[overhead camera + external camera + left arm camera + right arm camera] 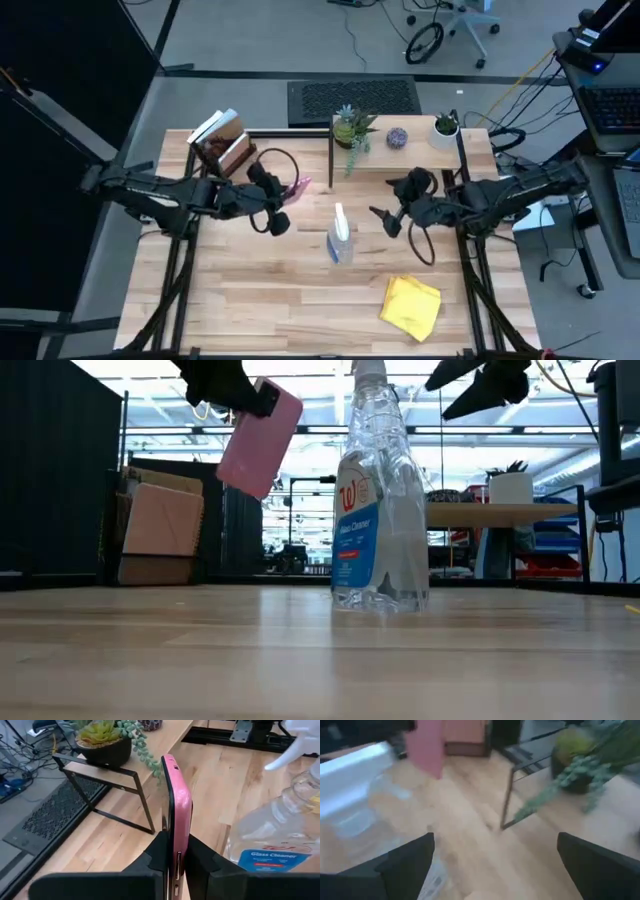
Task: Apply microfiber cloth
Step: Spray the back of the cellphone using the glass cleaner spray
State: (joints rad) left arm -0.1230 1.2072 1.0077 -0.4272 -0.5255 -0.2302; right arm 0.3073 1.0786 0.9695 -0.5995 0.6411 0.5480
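Note:
The yellow microfiber cloth (pixel 411 306) lies crumpled on the table near the front right, with no gripper on it. My left gripper (pixel 279 205) is raised over the table's left middle, shut on a phone in a pink case (pixel 176 815); the phone (pixel 259 438) hangs high and tilted in the low view. My right gripper (pixel 385 218) is open in the air, just right of the clear spray bottle (pixel 340 238), which stands upright on its base at the table's middle. My left gripper pinches the phone between its two fingers (pixel 202 862), one on the pink back, one on the dark screen side, at one end of the phone (pixel 176 865). The phone is lifted clear of the table and sticks out past the fingertips, tilted.
A low shelf (pixel 400 150) with potted plants (pixel 350 128) stands at the back middle and right. Books or boxes (pixel 222 142) lean at the back left. Bare tabletop lies in front of the bottle and at the front left.

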